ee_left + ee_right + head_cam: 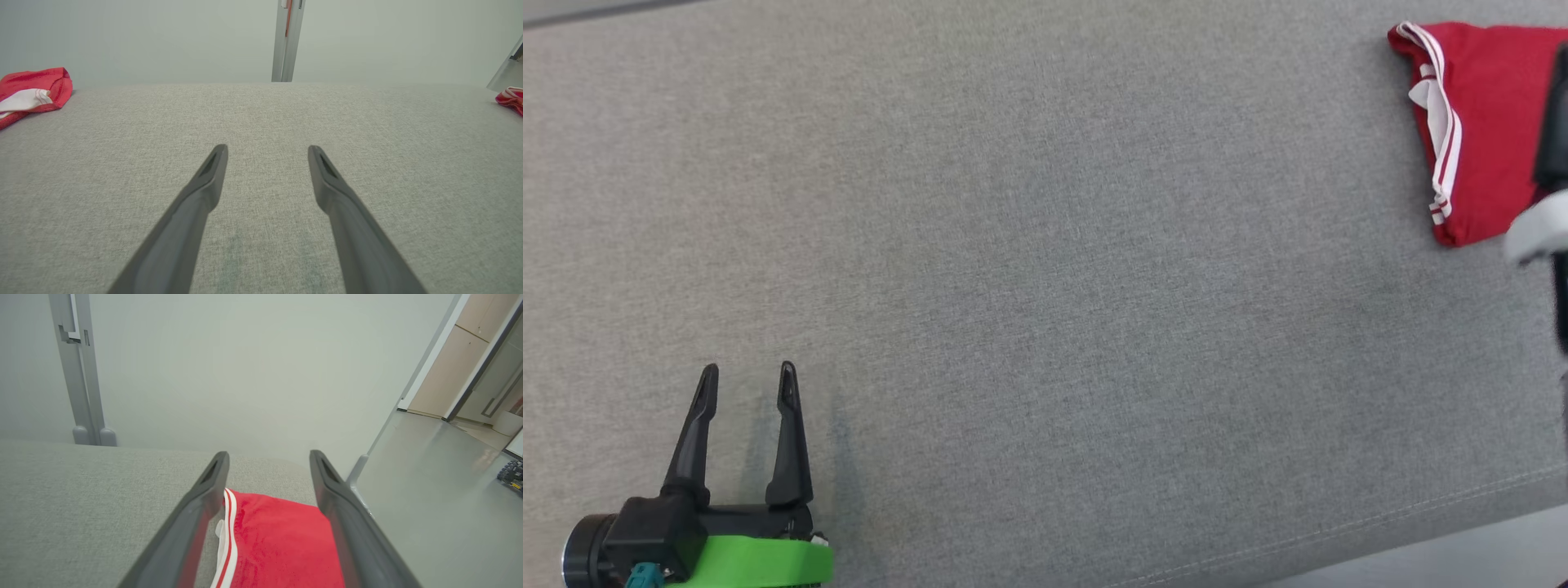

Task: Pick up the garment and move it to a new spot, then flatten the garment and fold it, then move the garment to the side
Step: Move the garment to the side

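Observation:
The garment (1482,122) is red with white striped trim and lies folded on the grey fabric surface (1045,294) at the far right. In the right wrist view my right gripper (267,457) is open just above the garment (278,543), whose red cloth lies flat between and below the two fingers, gripped by neither. A dark and pale part of my right arm (1539,229) covers the garment's right edge. My left gripper (747,384) rests open at the lower left, far from the garment. In the left wrist view the left gripper (267,153) has nothing between its fingers.
The surface's seamed front edge (1421,514) runs along the lower right, with floor beyond it. A grey post (287,41) stands behind the surface's far edge. Another red and white cloth (32,92) lies at the far left of the left wrist view. The garment's corner (510,100) shows at right.

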Motion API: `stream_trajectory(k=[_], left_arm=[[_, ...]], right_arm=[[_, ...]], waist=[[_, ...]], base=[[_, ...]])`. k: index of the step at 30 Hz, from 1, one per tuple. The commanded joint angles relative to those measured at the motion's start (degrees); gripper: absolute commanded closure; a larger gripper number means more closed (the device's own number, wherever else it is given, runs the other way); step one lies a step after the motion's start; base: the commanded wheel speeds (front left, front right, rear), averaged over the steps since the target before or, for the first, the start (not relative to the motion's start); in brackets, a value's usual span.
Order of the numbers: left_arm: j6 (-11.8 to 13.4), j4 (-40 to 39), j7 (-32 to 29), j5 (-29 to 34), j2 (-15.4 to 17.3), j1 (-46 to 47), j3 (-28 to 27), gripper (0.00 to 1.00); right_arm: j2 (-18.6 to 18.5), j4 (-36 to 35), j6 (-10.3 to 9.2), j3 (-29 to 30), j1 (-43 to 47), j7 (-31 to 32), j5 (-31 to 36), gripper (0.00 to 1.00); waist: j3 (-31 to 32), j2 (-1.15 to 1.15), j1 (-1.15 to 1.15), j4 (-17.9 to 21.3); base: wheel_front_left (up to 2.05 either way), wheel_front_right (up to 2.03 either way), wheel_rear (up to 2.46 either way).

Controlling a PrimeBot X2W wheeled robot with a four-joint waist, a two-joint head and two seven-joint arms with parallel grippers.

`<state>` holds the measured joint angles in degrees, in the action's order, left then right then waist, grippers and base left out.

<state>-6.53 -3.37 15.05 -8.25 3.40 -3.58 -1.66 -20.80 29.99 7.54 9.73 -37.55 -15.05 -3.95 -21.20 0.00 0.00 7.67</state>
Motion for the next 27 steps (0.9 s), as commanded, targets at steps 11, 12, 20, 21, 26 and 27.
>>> stream_trajectory(k=[11,12,20,21,26,27], left_arm=[[2.27,4.09,0.16,-3.05,-0.48,-4.44,0.81,0.0],[2.56,4.22,0.16,-3.25,-0.47,-4.78,0.73,0.0],[3.41,6.88,0.16,-3.6,-0.49,-8.14,1.4,0.0],[3.57,7.12,0.16,-3.55,-0.48,-8.37,1.51,0.0],[3.66,8.34,0.16,-3.31,-0.47,-8.6,2.15,0.0],[3.74,8.44,0.16,-3.3,-0.48,-8.39,2.15,0.0]], right_arm=[[15.31,-23.43,-0.12,-3.37,31.02,-0.15,3.19,0.0],[15.76,-23.49,-0.11,-3.88,32.31,-0.15,3.44,0.0],[17.81,-20.41,-0.11,-6.66,40.58,-0.15,3.83,0.0],[17.9,-20.12,-0.11,-7.4,41.17,-0.15,2.94,0.0],[17.84,-19.67,-0.11,-8.28,42.05,-0.16,1.49,0.0],[17.87,-19.65,-0.11,-8.29,41.9,-0.16,1.51,0.0]], waist=[[17.76,0.0,0.0,-6.98],[18.26,0.0,0.0,-7.08],[22.04,0.0,0.0,-7.31],[22.3,0.0,0.0,-7.19],[22.75,0.0,0.0,-6.85],[22.77,0.0,0.0,-6.78]], base=[[0.0,0.0,0.0],[0.0,0.0,0.0],[0.0,0.0,0.0],[0.0,0.0,0.0],[0.0,0.0,0.0],[0.0,0.0,0.0]])
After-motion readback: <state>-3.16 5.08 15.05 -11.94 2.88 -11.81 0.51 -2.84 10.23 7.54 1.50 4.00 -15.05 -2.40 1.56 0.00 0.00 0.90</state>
